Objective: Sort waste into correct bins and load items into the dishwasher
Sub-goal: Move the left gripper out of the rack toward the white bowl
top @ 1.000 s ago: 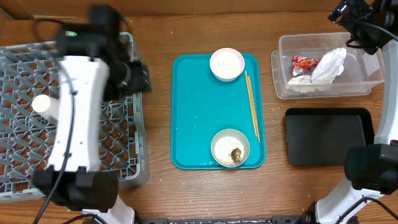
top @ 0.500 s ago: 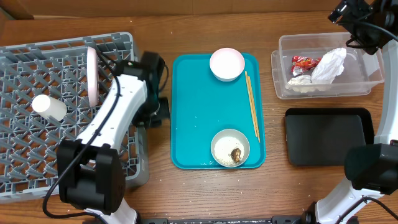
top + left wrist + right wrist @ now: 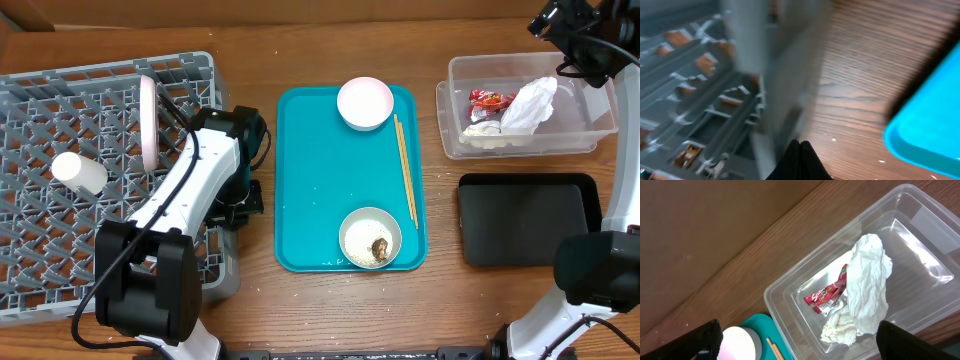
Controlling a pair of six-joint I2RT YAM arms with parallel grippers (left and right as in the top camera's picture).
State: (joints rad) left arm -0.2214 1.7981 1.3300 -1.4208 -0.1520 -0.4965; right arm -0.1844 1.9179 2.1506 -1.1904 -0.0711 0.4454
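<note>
Beside the square grey plastic rack's (image 3: 60, 230) right wall, my left gripper (image 3: 800, 148) hangs wrist-down, pinched shut, apparently empty; right gripper (image 3: 798, 332) gapes.

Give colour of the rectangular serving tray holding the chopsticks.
The rectangular serving tray is teal; best seen overhead.

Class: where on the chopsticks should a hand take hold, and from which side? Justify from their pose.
Probably mid-length, from straight above, closing across them: the chopsticks lie flat together by the teal tray's right rim, their middle clear of the bowl.
</note>
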